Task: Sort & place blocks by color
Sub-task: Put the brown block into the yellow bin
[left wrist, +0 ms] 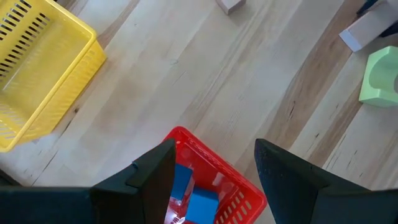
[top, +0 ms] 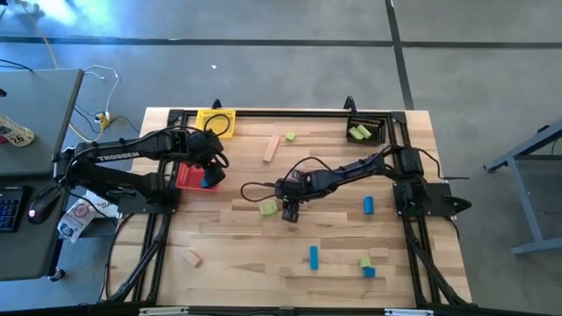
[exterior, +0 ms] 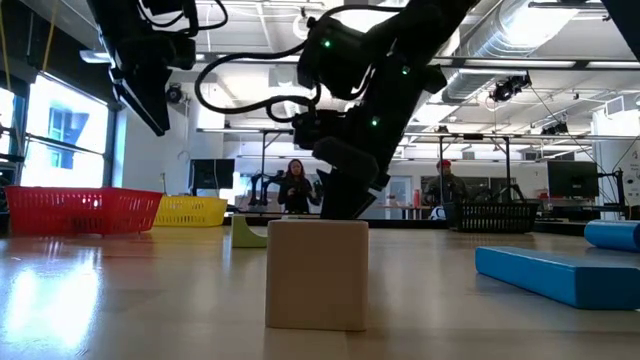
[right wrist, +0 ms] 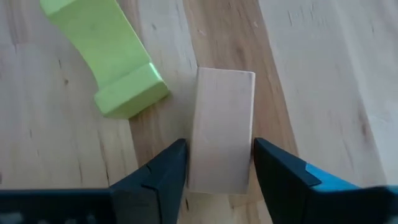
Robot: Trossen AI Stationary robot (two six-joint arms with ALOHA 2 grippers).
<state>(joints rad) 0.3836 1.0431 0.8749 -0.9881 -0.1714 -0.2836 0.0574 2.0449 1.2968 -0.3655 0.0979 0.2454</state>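
Right gripper down at the table near the centre of the high view, fingers set either side of a tan block, pressed close to its two long faces; whether already clamped or only straddling, impossible to tell. Just beside that block, toward the upper left of the right wrist picture, a light green block lying on the wood. In the low view, the same dark gripper hanging behind another tan cube close to the lens, with a blue bar at lower right.

Left gripper at the left of the high view, poised over the red basket, fingers standing well apart and holding nothing. Blue blocks lying inside that basket. Yellow basket at the upper left of the table, black basket at the upper right with green blocks inside.

Scattered on the table: a long tan bar and a small green block near the top centre, a blue bar at right, another blue bar lower centre, a tan piece at lower left.
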